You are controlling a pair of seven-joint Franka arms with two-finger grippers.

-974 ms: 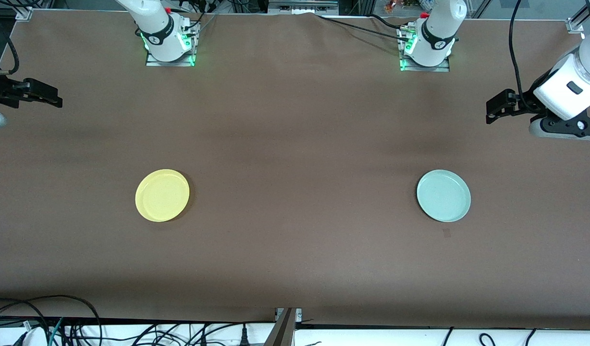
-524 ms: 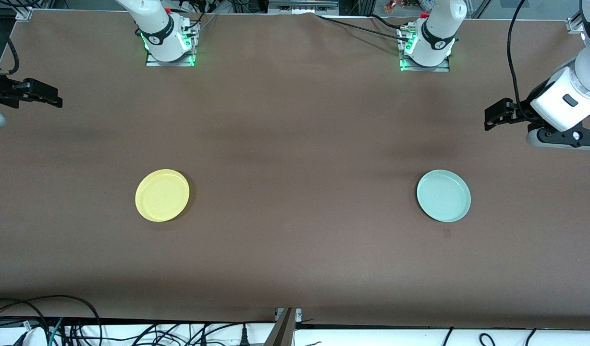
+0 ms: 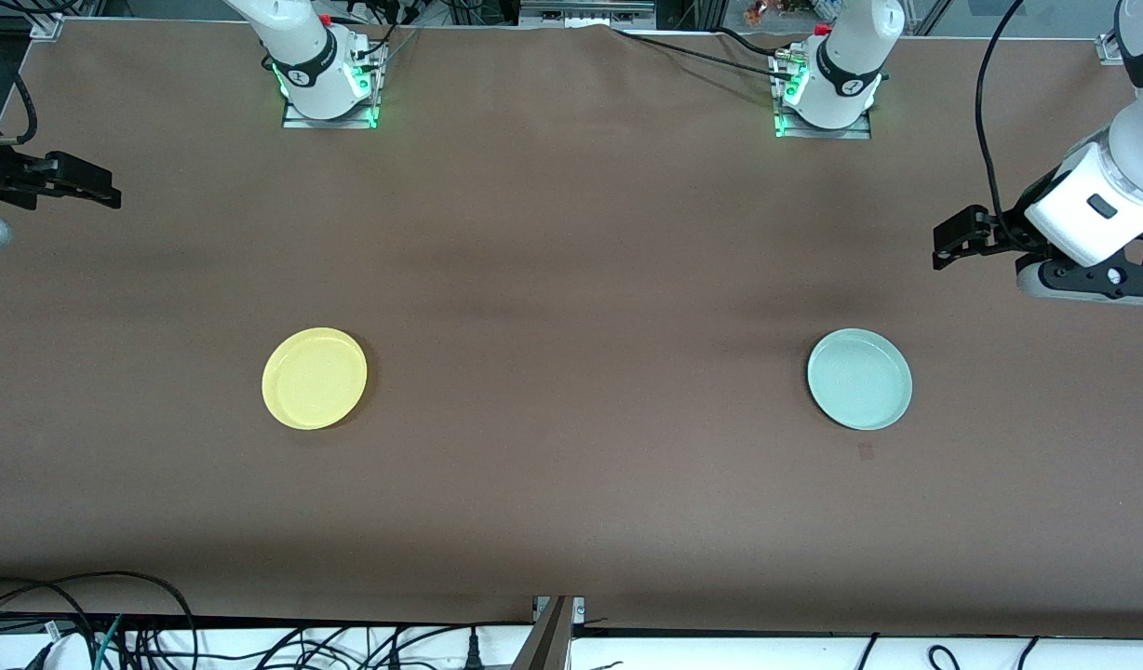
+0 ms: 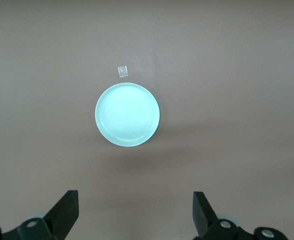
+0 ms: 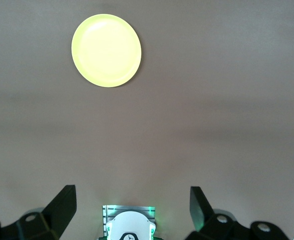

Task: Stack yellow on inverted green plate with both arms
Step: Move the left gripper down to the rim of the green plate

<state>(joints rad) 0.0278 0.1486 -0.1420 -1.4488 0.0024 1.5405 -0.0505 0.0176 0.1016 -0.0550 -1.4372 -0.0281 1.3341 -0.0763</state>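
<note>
Two plates sit rim-up and well apart on the brown table (image 3: 571, 279): the green plate (image 3: 859, 379) toward the left arm's end, yellow (image 3: 315, 378) toward the right arm's. The left gripper (image 3: 948, 244) hangs wide open over bare table near the green plate; the right gripper (image 3: 106, 194), also open, waits off at the table's edge.

White arms (image 3: 1107, 200) — black joints, black cables (image 3: 986, 112).
</note>
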